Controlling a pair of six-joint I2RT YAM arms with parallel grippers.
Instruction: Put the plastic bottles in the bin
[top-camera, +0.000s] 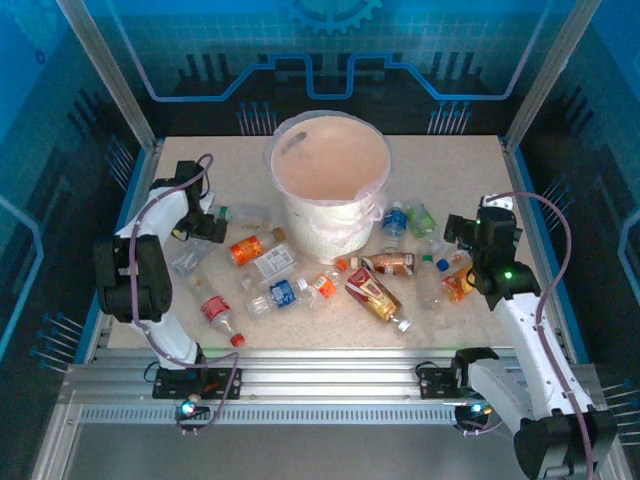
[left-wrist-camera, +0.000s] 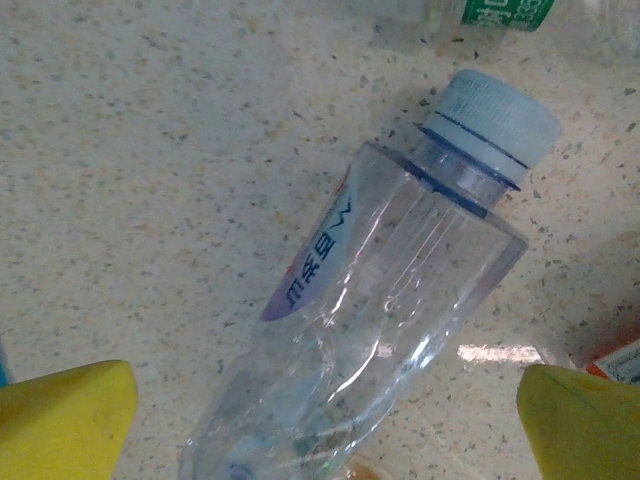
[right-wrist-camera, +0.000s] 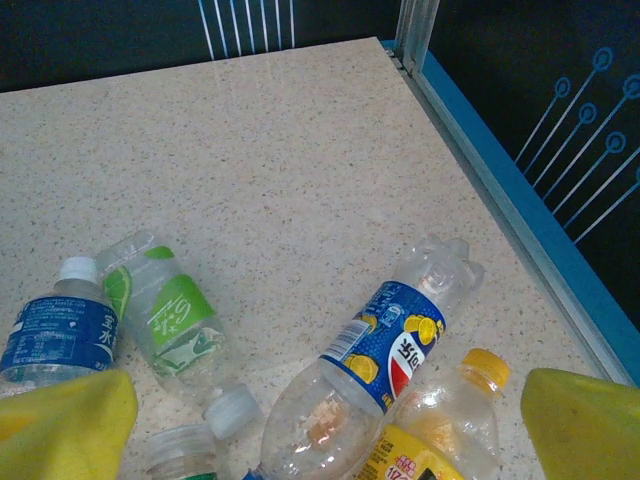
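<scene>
From above: large round white bin (top-camera: 322, 235), pinkish bag liner folded over its rim, upright at the far middle of the speckled table (top-camera: 200, 165). In front of it and to both sides, plastic bottles (top-camera: 283, 293) lying flat on the table, pointing every which way. Low over the left-hand ones, left gripper (top-camera: 205, 228); raised well above the right-hand cluster, right gripper (top-camera: 462, 235). Jaw spread hard to judge from here.

Left wrist: yellow fingertips (left-wrist-camera: 65, 420) far apart at the two lower corners, released, gripping nothing. Between them, touching neither as far as can be seen, a clear bottle (left-wrist-camera: 380, 320) of thin, glossy, creased plastic, with a squarish shoulder, a ribbed pale-blue cap (left-wrist-camera: 495, 115) and a white label in blue lettering. Long axis diagonal, cap toward upper right, base off the lower edge.

Right wrist: yellow pads (right-wrist-camera: 580, 420) just as wide apart, slack, nothing held. On the stone-flecked surface between and beyond them:
- Green-labelled bottle (right-wrist-camera: 170, 320), white cap toward lower right.
- Blue-labelled water bottle (right-wrist-camera: 60, 335) just beside it, white cap up.
- Crushed bottle with a lemon-printed blue label (right-wrist-camera: 385, 360), lobed base toward upper right.
- Yellow-capped bottle (right-wrist-camera: 450, 420), touching the crushed one.
</scene>
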